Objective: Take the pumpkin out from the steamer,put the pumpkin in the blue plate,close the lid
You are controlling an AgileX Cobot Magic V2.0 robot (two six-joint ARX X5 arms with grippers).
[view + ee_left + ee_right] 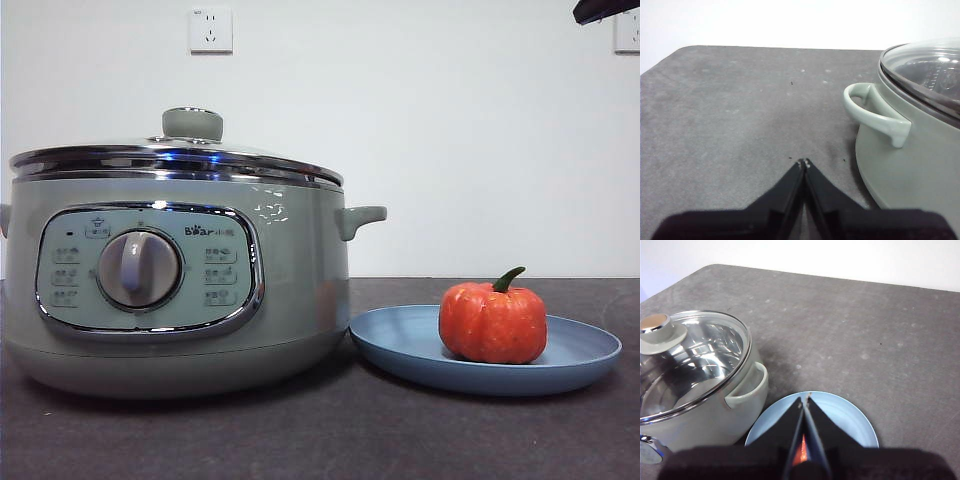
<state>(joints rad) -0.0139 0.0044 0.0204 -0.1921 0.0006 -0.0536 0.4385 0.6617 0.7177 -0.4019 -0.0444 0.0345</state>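
The orange-red pumpkin [493, 322] with a green stem sits on the blue plate [400, 340], right of the steamer [175, 270]. The glass lid [175, 158] with its pale green knob [192, 124] rests on the steamer. My right gripper [805, 400] is shut and empty, high above the plate [850, 417]; a sliver of the pumpkin [801, 452] shows between its jaws. It appears as a black tip [605, 10] at the front view's top right. My left gripper [804, 163] is shut and empty, above the bare table beside the steamer's side handle [875, 112].
The dark grey tabletop [330, 440] spreads around the pot and plate. A white wall with two sockets [210, 30] stands behind. The table's far edge and rounded corner [685, 50] show in the left wrist view.
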